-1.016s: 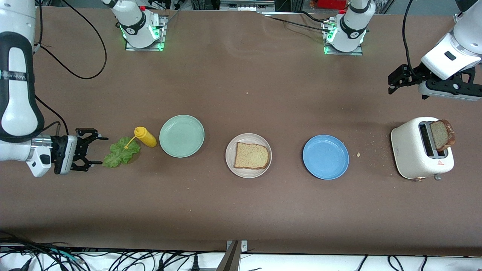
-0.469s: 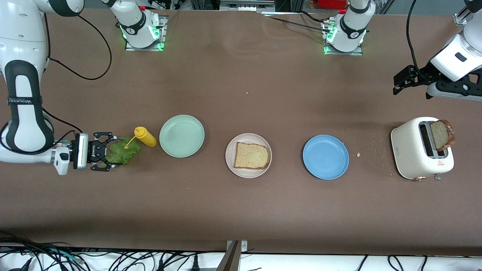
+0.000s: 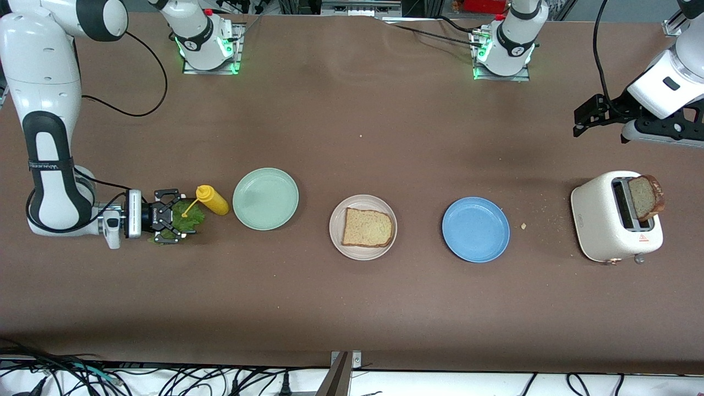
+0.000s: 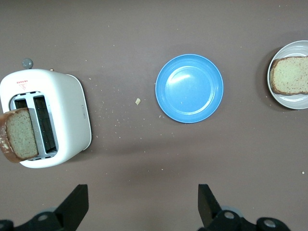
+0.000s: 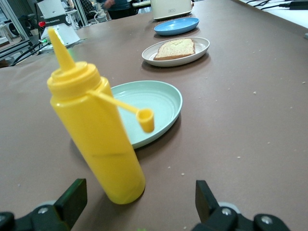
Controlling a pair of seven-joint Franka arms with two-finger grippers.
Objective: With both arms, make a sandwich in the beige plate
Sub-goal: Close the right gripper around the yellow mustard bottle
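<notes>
Lettuce mostly hidden
The right gripper [image 3: 175, 215] covers much of the lettuce leaf [image 3: 192, 215]; its contact with the leaf is unclear.

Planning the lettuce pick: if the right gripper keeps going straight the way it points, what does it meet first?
Probably the yellow squeeze bottle, standing just ahead of the right gripper, slightly off-centre; the mint-green plate comes next.

Glossy yellow plastic bottle [image 5: 96, 139] just ahead of the right gripper [image 5: 137, 204]; smooth mint plate [image 5: 154, 103] past it; matt brown tabletop [image 3: 352, 137].
</notes>
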